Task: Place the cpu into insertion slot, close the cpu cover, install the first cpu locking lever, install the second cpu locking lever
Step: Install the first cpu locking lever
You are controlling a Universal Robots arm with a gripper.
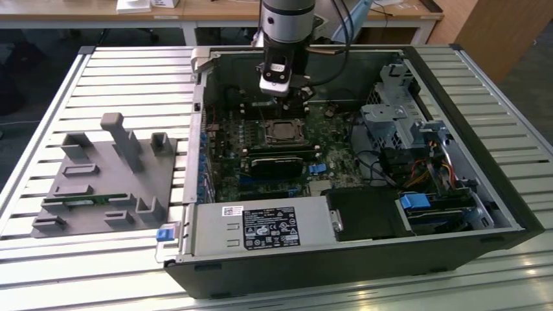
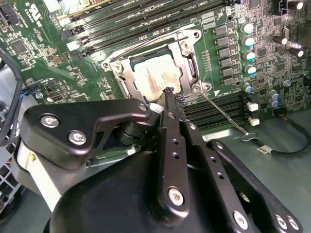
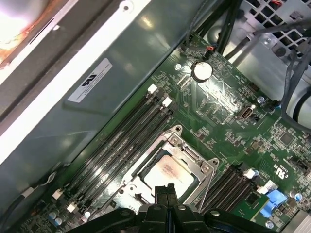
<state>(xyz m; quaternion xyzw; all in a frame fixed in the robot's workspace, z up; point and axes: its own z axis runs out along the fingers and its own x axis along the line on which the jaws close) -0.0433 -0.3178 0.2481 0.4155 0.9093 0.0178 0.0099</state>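
Second wrist view — fingers (image 2: 170, 104) pressed together, empty, beside the cpu cover (image 2: 150, 51) lying over the cpu (image 2: 158, 77).

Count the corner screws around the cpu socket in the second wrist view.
3: one screw, a second and a third at exposed corners around the cpu cover. The gripper hides the fourth corner, so another may be there.
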